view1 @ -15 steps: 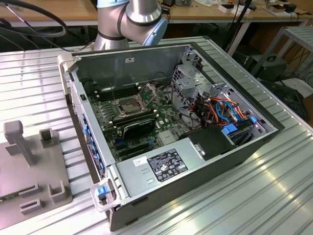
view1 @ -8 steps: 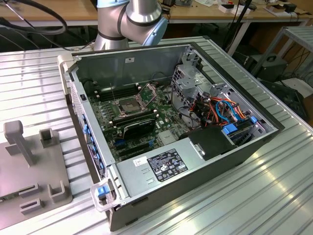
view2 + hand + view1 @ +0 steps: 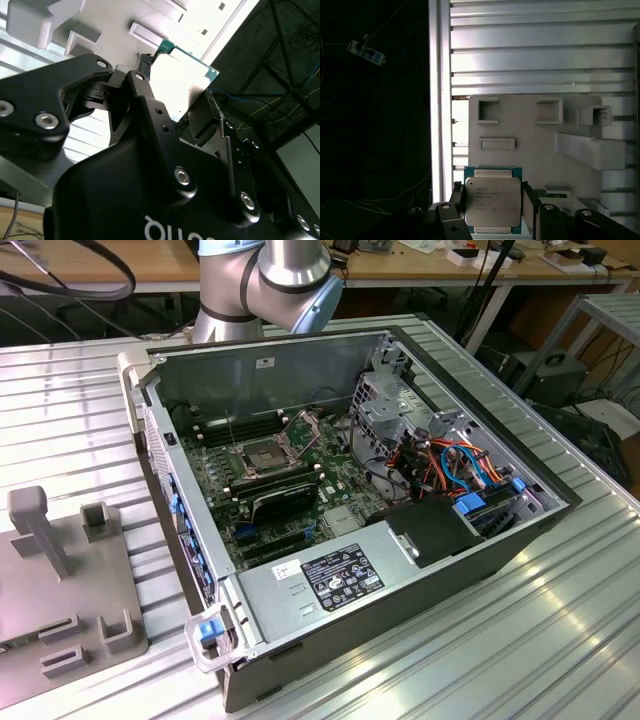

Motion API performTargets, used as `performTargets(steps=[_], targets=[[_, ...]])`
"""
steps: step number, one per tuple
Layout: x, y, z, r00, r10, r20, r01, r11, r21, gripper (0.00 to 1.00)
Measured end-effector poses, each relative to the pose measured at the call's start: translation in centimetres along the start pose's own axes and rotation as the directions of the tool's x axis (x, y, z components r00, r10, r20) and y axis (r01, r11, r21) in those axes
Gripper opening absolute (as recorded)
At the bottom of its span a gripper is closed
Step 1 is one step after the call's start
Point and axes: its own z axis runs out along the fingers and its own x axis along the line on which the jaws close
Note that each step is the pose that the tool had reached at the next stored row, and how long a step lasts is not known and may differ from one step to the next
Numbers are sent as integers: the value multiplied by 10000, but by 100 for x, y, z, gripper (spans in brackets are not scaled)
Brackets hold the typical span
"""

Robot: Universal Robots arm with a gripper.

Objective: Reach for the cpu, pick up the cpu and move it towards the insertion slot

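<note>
Exterior view, from its left to its right: a grey plastic fixture plate (image 3: 70,590) lies on the ribbed aluminium table (image 3: 560,640). Just beside it stands the open computer case (image 3: 420,575), with the mainboard exposed. The insertion slot (image 3: 262,457) sits on the mainboard in the half of the case nearer the fixture plate, a silvery frame around a dark centre. The robot arm (image 3: 268,275) rises behind the case.

In the first wrist view the gripper (image 3: 493,212) pinches the cpu (image 3: 493,197) by two opposite edges, one black finger on each side, with the metal face toward the camera. The fixture plate (image 3: 530,160) lies beyond the chip and appears well apart from it. The second wrist view shows the same hold: the cpu (image 3: 182,72) is clamped in the gripper (image 3: 176,87).

Judgement: reach and pick-up are complete, and the transfer toward the slot is the step in hand. That transfer calls for a steady clamp, a level chip, clearance over the case wall, and squaring the chip to the socket frame. Whether the socket's retaining frame stands open cannot be told.
</note>
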Motion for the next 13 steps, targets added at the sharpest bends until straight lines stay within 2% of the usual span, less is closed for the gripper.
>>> performTargets(steps=[9, 13], targets=[[5, 2, -102, 10000, -14, -3, 14, 10000, 0, 55], [6, 2, -114, 9998, -198, -9, 198, 9998, 7, 55]])
